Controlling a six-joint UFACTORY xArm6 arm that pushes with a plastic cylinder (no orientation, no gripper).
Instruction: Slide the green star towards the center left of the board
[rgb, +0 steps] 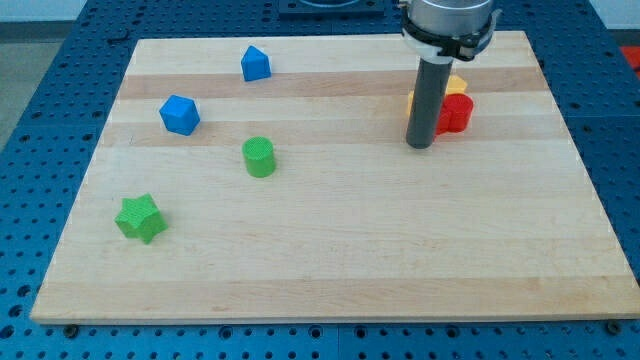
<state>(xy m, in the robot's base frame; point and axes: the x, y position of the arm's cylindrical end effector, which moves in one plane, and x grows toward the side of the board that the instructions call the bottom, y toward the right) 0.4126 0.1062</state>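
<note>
Wooden boards, pale and smooth, make up the surface (330, 270), and it sits on a blue bench full of small holes.

The green plastic star (139, 218) lies near the view's bottom left corner of the surface, alone, with bare wood all round it. The center left of the surface is just above it, toward the view's top. So the star needs a short push up the view.

The tip (419, 146) of the dark rod is far off, in the view's upper right part. The star lies well away from it, down and to the view's left. To push the star up, the tip would likely have to go round and come in from below it.

This arm has no claw, so nothing opens or shuts; only the rod touches things.

A green round block (259, 157) stands between tip and star, nearer the star. Two blue blocks (180, 114) (255, 64) sit above it. A red block (455, 112) and a yellow block (452, 86) sit just beside the rod, partly hidden.
</note>
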